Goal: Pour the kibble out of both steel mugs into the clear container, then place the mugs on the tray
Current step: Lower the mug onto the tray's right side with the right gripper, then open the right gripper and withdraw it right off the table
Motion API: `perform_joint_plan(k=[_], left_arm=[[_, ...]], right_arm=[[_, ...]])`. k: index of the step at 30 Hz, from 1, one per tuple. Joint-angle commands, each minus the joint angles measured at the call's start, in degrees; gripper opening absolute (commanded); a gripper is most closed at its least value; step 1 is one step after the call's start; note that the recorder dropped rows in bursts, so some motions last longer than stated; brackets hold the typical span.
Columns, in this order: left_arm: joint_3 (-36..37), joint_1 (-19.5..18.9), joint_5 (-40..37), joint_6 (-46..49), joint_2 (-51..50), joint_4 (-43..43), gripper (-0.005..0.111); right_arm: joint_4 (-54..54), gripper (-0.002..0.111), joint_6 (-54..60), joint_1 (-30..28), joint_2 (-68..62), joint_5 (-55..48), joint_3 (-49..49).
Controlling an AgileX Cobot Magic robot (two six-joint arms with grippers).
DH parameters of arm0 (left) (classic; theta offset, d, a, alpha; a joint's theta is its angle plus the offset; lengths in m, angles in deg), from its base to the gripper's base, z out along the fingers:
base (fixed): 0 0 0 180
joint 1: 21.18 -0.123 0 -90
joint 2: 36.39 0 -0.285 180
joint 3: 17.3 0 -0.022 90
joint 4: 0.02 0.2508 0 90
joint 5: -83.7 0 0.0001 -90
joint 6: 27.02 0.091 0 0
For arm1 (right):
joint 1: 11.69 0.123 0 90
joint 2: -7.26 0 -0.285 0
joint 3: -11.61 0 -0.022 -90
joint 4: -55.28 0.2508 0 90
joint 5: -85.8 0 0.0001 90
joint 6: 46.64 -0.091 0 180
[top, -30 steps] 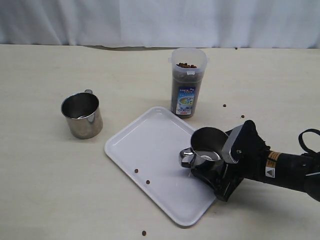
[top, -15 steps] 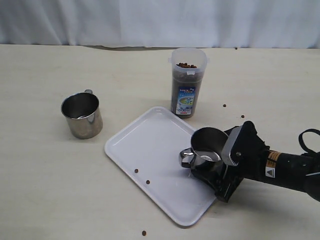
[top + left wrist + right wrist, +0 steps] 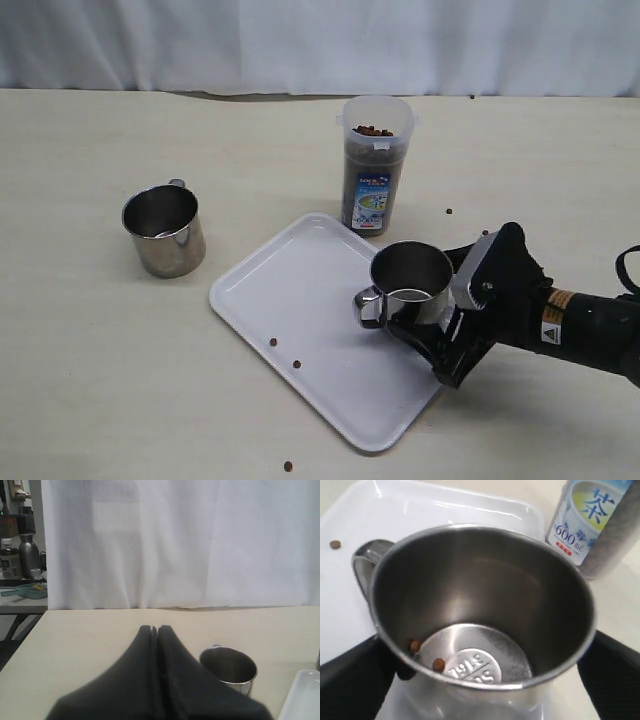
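Note:
One steel mug [image 3: 410, 285] stands upright on the white tray [image 3: 290, 290], its handle toward the tray's middle. My right gripper [image 3: 440, 305] is open with a finger on each side of that mug [image 3: 485, 605], which holds only two kibble pellets [image 3: 438, 664]. The other steel mug [image 3: 163, 230] stands on the table at the left, apart from both arms. My left gripper [image 3: 156, 630] is shut and empty, with this mug [image 3: 228, 666] beyond it. The clear container [image 3: 377, 165] stands behind the tray, filled with kibble [image 3: 372, 131] to about two thirds.
Two loose pellets [image 3: 272, 342] lie on the tray, another one [image 3: 288, 466] on the table in front of it, and a few [image 3: 448, 212] to the right of the container. A white curtain [image 3: 320, 45] closes off the table's far edge.
The mug on the tray has gone from leaning toward my right gripper to standing upright. My right gripper has risen a little.

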Motion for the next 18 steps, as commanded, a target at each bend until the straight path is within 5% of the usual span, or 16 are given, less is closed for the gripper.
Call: perform_joint_plan(k=[1, 18], left_arm=[[0.2, 0.4, 0.4, -0.1, 0.1, 0.3, 0.0], [0.2, 0.4, 0.6, -0.1, 0.1, 0.3, 0.0]], right_arm=[[-0.2, 0.082, -0.8, -0.4, 1.1, -3.8, -0.3], [-9.9, 0.082, -13.6, -0.4, 10.6, -15.7, -0.3]])
